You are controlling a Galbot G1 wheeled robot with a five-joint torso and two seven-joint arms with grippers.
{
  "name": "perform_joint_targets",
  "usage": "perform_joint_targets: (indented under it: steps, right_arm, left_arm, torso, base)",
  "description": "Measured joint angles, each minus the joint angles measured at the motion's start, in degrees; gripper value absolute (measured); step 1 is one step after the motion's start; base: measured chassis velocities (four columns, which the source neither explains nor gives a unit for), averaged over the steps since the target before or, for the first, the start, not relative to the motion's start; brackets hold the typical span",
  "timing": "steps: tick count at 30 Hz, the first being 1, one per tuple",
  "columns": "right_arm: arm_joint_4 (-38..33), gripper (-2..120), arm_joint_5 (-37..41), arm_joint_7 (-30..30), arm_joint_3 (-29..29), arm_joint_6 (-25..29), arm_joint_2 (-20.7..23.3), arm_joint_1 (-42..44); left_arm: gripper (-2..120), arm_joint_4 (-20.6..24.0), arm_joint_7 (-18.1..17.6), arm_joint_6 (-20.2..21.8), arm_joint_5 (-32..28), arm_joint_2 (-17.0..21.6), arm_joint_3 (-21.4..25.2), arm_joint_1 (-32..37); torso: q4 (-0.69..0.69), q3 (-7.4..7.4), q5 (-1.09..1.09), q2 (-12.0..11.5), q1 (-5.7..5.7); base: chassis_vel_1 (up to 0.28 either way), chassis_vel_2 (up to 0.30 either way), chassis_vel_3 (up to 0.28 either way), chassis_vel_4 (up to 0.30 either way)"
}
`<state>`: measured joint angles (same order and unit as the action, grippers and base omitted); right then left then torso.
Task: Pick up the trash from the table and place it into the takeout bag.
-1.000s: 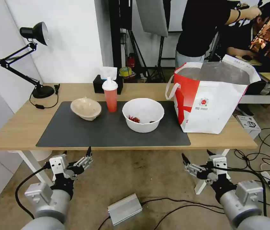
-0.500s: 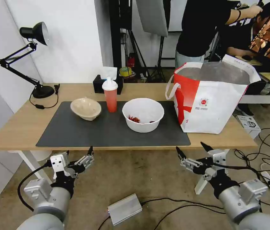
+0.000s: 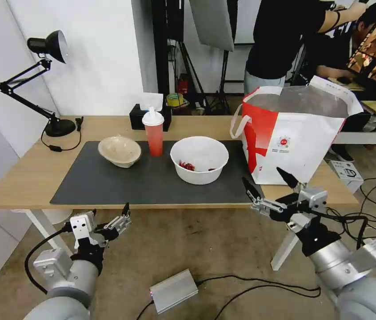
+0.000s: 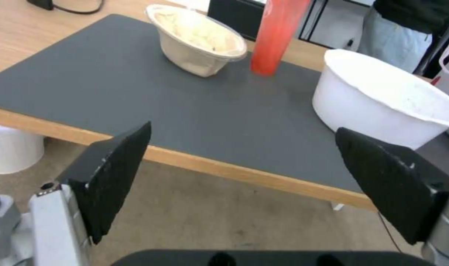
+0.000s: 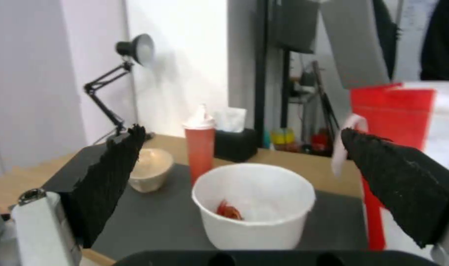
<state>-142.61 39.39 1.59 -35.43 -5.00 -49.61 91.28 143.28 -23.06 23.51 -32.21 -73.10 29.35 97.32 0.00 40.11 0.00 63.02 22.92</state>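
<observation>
Head view: my right hand (image 3: 270, 186) hangs at the near edge of the bench (image 3: 28, 178), in front of the takeout bag, fingers spread wide, nothing between them. My left hand (image 3: 110, 218) sits below the bench edge, well short of the white bowl, also spread wide and empty.

The white bowl rests on the dark mat (image 3: 152, 182), red scraps (image 3: 187, 166) lying in its bottom. Just beyond it and toward my left stands the red cup (image 3: 154, 133), upright, white domed lid on. The beige pulp bowl (image 3: 119, 151) lies farther to my left of the white bowl, tilted on the mat. The takeout bag (image 3: 294, 142) stands on the other side of the white bowl, near but apart, mouth open, foil lining showing.

Right wrist view: white bowl (image 5: 254, 210) lies ahead between my open fingers, well apart from them. Black tissue box (image 5: 236, 142) behind the red cup (image 5: 200, 147).
</observation>
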Motion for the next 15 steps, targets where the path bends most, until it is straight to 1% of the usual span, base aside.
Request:
perform_joint_targets:
  steps: [1, 2, 6, 7, 9, 10, 11, 13, 14, 15]
  right_arm:
    - [0.0, 100, 0.0, 0.0, 0.0, 0.0, 0.0, 0.0]
    - [0.6, 100, 0.5, -0.4, 0.1, 0.0, 1.0, -0.9]
    - [3.7, 100, 4.1, -1.1, 1.0, -0.1, 7.2, -6.7]
    - [3.7, 100, 4.1, -1.1, 1.0, -0.1, 7.2, -6.7]
    - [4.6, 100, 7.0, -1.2, 1.8, -0.4, 9.9, -9.5]
    - [5.2, 100, 9.8, -1.4, 2.4, -1.3, 12.1, -12.1]
    - [5.2, 100, 9.8, -1.4, 2.4, -1.3, 12.1, -12.1]
    - [5.8, 100, 14.2, -1.8, 4.1, -3.3, 15.4, -16.3]
    - [6.1, 100, 15.0, -1.8, 4.7, -3.8, 16.4, -17.7]
    - [6.7, 100, 16.7, -2.0, 7.1, -5.2, 18.4, -21.5]
  left_arm:
    - [100, 0.0, 0.0, 0.0, 0.0, 0.0, 0.0, 0.0]
    - [100, 0.0, 0.0, 0.0, 0.0, -0.1, 0.0, 0.0]
    - [100, 0.0, 0.1, 0.0, 0.1, -0.4, 0.4, 0.6]
    - [100, 0.0, 0.1, 0.0, 0.1, -0.4, 0.4, 0.6]
    - [100, 0.0, 0.2, 0.0, 0.1, -0.6, 0.5, 0.7]
    - [100, 0.0, 0.2, 0.0, 0.1, -0.8, 0.5, 0.9]
    - [100, 0.0, 0.2, 0.0, 0.1, -0.8, 0.5, 0.9]
    - [100, 0.0, 0.2, 0.1, 0.2, -1.2, 0.6, 1.1]
    - [100, 0.0, 0.3, 0.1, 0.3, -1.3, 0.6, 1.2]
    - [100, 0.0, 0.3, 0.1, 0.4, -1.5, 0.8, 1.4]
  torso:
    - [0.0, 0.0, 0.0, 0.0, 0.0]
    - [0.0, 0.0, 0.0, 0.0, 0.0]
    - [0.0, 0.0, 0.0, 0.0, 0.0]
    - [0.0, 0.0, 0.0, 0.0, 0.0]
    - [0.01, 0.0, 0.01, 0.0, 0.0]
    - [0.0, 0.0, 0.0, 0.0, 0.01]
    - [0.0, 0.0, 0.0, 0.0, 0.01]
    - [0.01, 0.0, 0.0, 0.0, 0.01]
    - [0.0, 0.01, 0.01, 0.0, 0.0]
    - [0.0, 0.0, 0.0, 0.0, 0.01]
  base:
    - [0.0, 0.0, 0.0, 0.0]
    - [0.0, 0.0, 0.0, 0.0]
    - [0.0, 0.0, 0.0, 0.0]
    - [0.0, 0.0, 0.0, 0.0]
    - [0.0, 0.0, 0.0, 0.0]
    - [0.0, 0.0, 0.0, 0.0]
    - [0.0, 0.0, 0.0, 0.0]
    - [0.0, 0.0, 0.0, 0.0]
    - [0.0, 0.0, 0.0, 0.0]
    - [0.0, 0.0, 0.0, 0.0]
